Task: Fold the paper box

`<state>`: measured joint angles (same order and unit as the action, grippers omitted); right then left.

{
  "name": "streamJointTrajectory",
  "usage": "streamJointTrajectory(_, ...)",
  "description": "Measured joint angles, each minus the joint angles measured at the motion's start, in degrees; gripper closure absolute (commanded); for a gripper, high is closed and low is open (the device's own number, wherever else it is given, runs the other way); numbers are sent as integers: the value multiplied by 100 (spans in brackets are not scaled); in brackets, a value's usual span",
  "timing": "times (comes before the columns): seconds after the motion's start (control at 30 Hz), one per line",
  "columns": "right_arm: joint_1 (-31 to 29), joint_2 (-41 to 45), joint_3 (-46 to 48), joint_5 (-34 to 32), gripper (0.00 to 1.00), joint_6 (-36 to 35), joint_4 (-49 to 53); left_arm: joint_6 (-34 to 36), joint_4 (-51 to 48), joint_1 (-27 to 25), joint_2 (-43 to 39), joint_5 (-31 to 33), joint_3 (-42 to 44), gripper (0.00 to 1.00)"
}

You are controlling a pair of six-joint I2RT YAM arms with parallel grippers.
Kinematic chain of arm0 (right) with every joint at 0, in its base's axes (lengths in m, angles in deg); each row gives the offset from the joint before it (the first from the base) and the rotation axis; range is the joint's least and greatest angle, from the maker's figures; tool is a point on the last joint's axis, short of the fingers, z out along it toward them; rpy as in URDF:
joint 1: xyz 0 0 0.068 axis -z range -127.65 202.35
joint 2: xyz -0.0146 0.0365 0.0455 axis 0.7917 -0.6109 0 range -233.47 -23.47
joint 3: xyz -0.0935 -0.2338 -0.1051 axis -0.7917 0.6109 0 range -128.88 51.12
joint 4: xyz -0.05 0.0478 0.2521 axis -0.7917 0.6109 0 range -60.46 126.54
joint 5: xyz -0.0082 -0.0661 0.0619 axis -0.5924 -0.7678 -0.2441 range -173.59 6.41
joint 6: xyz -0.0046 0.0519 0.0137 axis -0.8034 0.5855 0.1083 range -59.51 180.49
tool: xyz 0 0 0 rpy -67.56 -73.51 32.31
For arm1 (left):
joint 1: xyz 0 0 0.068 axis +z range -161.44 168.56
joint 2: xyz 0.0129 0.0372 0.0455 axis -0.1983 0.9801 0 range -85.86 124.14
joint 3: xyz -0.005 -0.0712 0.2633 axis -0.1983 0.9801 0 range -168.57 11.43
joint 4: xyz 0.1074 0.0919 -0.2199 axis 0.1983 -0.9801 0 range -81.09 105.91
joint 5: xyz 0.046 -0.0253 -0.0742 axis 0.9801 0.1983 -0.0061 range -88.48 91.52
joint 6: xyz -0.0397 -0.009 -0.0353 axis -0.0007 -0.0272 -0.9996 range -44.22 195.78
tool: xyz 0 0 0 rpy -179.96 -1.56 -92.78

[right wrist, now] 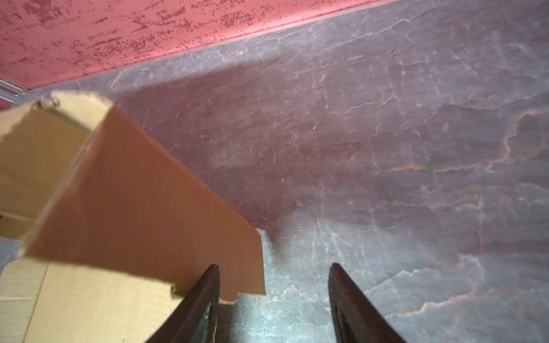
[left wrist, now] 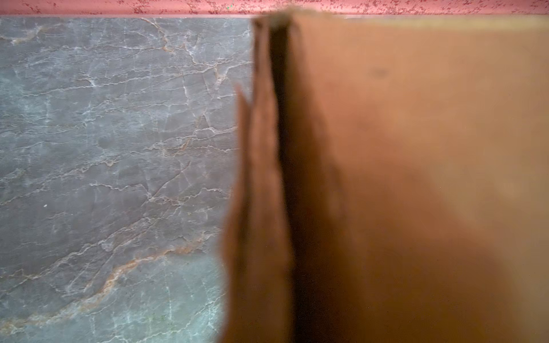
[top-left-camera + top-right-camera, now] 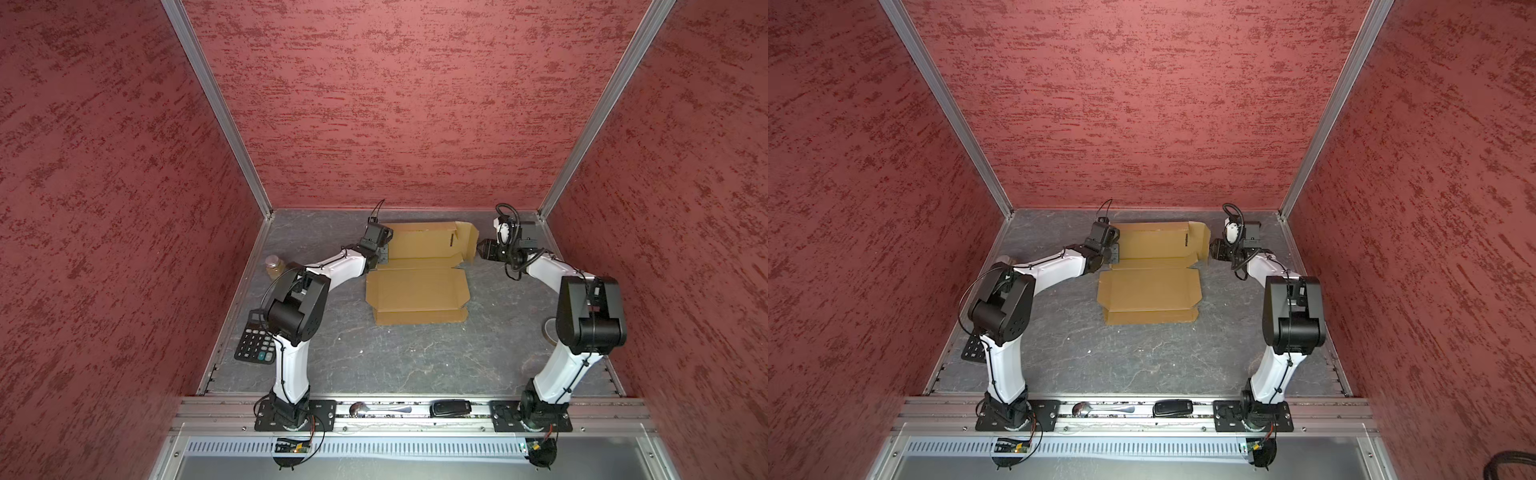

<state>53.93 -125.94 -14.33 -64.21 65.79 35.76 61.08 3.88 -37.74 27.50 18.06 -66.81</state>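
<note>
Left claw [image 3: 380, 254] shut, seemingly pinching the paper box [image 3: 417, 291]; right claw [image 1: 274, 300] half-open, empty, beside its raised flap; jar [image 3: 275, 266] and calculator [image 3: 254, 343] well apart.

Plain tan-brown paper box [image 3: 417, 291]. Grey worktop [image 3: 374, 357] veined pale and rust. Mottled red walls [image 3: 374, 104]. White arms [image 3: 293, 370] with black joints. Black calculator [image 3: 254, 343] with one teal key. Dark fingers [image 1: 199, 306].
</note>
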Motion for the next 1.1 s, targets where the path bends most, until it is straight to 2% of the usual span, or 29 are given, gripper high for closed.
streamJointTrajectory(0.2,-87,774,647,-160,41,-46,74,0,-11,0,11,-4,-17,92)
streamJointTrajectory(0.37,-144,1010,699,-155,42,-114,33,2,-15,0,44,-4,-55,92)
streamJointTrajectory(0.73,-420,35,-22,-35,44,-120,-76,7,-20,0,98,-24,-136,92)
streamJointTrajectory(1.1,-538,-354,-247,-42,61,-13,-212,-4,-33,0,98,-46,-138,93)
